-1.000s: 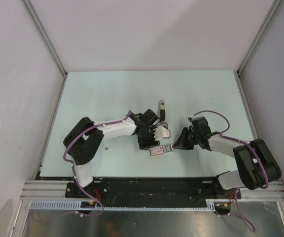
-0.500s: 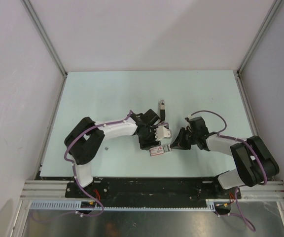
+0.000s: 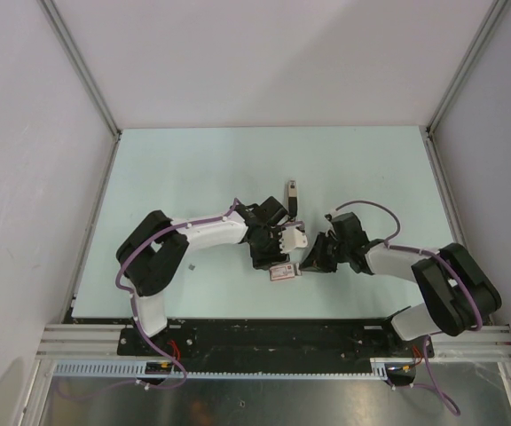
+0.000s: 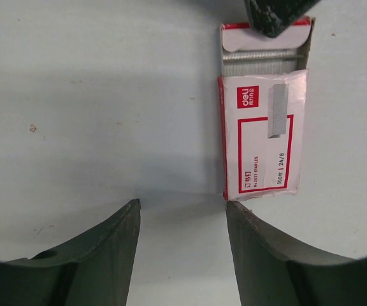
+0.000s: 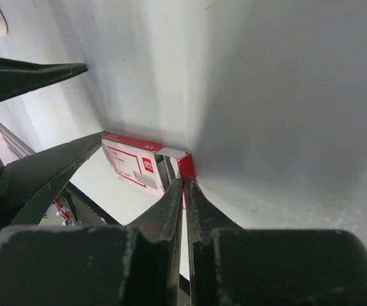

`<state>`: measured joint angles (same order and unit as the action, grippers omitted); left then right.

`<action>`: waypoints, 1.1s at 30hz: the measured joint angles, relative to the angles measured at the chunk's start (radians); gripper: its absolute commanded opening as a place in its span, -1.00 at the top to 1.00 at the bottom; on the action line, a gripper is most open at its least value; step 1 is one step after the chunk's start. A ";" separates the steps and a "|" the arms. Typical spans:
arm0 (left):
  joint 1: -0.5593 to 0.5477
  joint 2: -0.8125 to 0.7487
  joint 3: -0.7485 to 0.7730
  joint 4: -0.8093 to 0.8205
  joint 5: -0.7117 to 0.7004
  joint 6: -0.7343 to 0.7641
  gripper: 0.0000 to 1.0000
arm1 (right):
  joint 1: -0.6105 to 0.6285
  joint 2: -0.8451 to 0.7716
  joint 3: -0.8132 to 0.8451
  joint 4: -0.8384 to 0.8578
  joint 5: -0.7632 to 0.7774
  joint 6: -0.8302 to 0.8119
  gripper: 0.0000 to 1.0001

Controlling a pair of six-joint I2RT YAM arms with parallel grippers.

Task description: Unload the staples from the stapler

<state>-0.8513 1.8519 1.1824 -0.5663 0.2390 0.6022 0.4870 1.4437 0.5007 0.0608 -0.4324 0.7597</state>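
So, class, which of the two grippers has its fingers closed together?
The right gripper: its fingers meet at the staple box's open end, while the left gripper's stand wide apart.

The overhead camera looks steeply down from above and behind the arms' bases (image 3: 153,324), far enough back to take in the whole tabletop (image 3: 193,169). The left wrist camera faces almost straight down from close over the tabletop, with the left end effector (image 4: 182,213) at its bottom edge, while the right wrist camera sights along the right end effector (image 5: 185,186) from very near, low and tilted. All three views share the red-and-white staple box (image 3: 282,271).
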 measured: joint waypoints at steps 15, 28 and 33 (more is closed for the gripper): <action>-0.002 0.001 0.002 -0.001 -0.001 0.000 -0.21 | 0.081 0.018 -0.001 0.038 0.006 0.061 0.78; -0.006 0.001 0.002 0.000 -0.003 0.001 -0.20 | 0.042 -0.014 -0.002 -0.011 0.005 0.043 0.21; -0.004 -0.005 0.002 0.001 -0.016 0.000 -0.47 | 0.004 -0.063 -0.002 -0.060 -0.003 0.013 -0.45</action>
<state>-0.8551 1.8473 1.1839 -0.5655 0.2234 0.6022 0.4911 1.3804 0.4988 0.0010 -0.4355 0.7731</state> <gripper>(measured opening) 0.657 0.509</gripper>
